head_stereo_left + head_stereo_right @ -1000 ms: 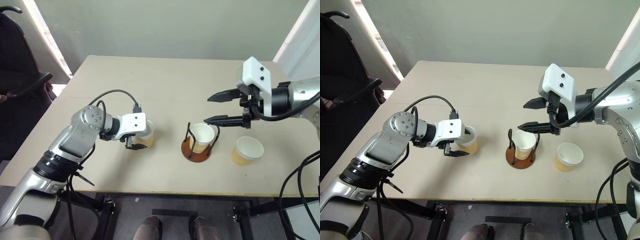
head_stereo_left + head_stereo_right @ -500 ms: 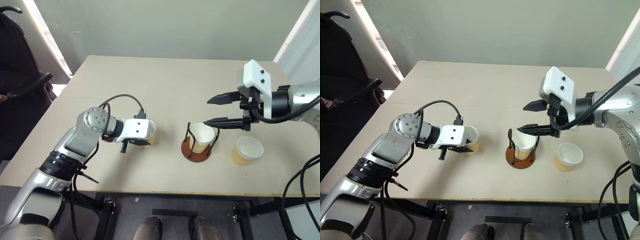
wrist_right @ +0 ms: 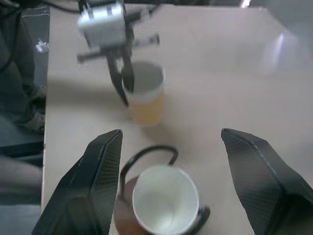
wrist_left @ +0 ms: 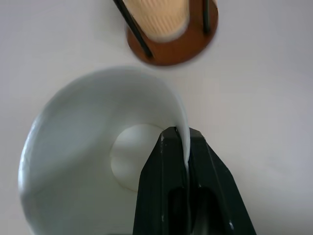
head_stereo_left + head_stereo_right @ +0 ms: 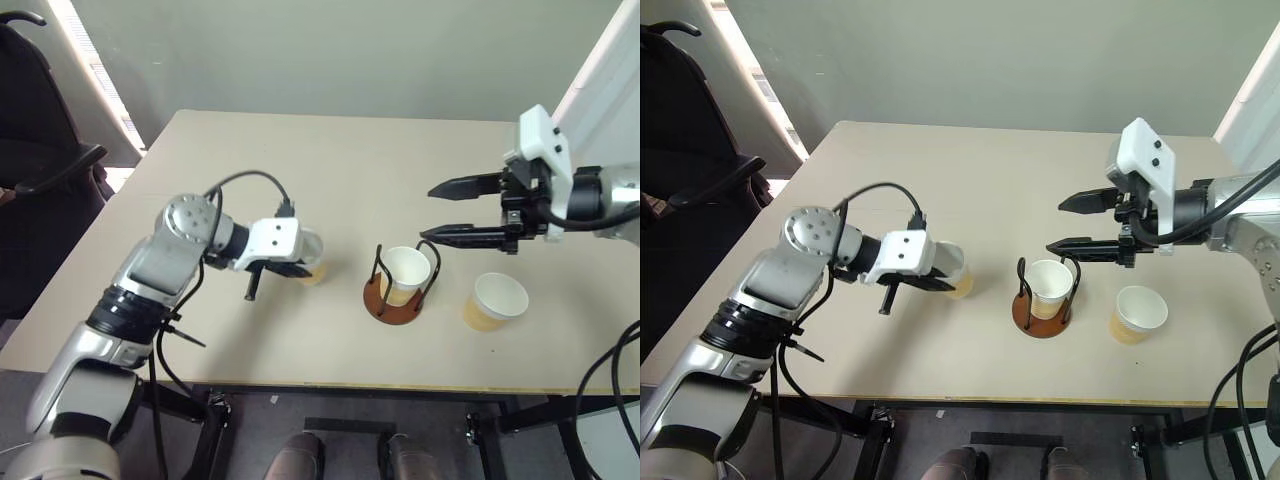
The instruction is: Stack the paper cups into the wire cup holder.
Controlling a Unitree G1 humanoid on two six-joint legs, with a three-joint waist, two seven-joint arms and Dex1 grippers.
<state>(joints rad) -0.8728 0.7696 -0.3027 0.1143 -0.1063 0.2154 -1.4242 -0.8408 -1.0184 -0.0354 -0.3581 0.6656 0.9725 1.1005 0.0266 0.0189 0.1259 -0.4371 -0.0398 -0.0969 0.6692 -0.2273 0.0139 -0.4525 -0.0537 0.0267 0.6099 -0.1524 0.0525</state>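
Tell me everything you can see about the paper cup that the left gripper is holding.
The paper cup is small and tapered, tan-yellow outside and white inside, with a rolled white rim. The left gripper is shut on its wall at the rim, one finger inside and one outside. It is empty and upright, on the robot's left of the wire cup holder.

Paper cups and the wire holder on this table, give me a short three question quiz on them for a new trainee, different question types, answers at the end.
1. True or false: the holder has a cup in it.
2. Multiple choice: the left gripper is A) open above the table, B) shut on the wall of a cup, C) resting on the holder.
3. Fill in: the cup that no gripper holds stands on the holder's ____ side.

Key: 1 true; 2 B; 3 right.
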